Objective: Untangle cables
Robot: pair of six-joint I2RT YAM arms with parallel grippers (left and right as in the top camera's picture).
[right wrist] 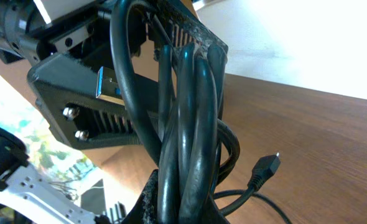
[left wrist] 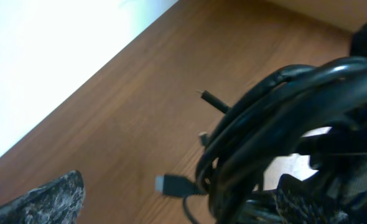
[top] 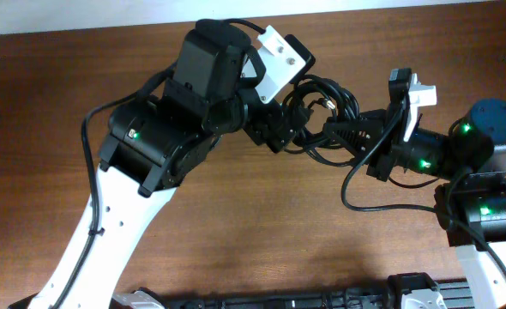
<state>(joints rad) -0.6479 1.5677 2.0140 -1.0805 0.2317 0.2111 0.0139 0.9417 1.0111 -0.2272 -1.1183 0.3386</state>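
Right end effector point(top: 349, 130) clenched on the cables point(top: 322, 116), gripping the bundle from the right side approx. mid-scene, toward the far edge of the wooden counter point(top: 262, 232). Left end effector point(top: 280, 129) spread wide w/ nothing held, its fingers just beside the bundle's left side; contact can't be confirmed from overhead. In the right wrist view, several thick black strands run upward from between the pads, w/ a blue-tipped USB plug point(right wrist: 106, 84) lying against the left arm's dark body and a small micro-type plug point(right wrist: 265, 168) hanging free above the wood. In the left wrist view, the looped cords fill the right half, a flat silver-grey plug point(left wrist: 174, 185) poking out left of the loops, another slim plug end point(left wrist: 212, 100) pointing up-left.
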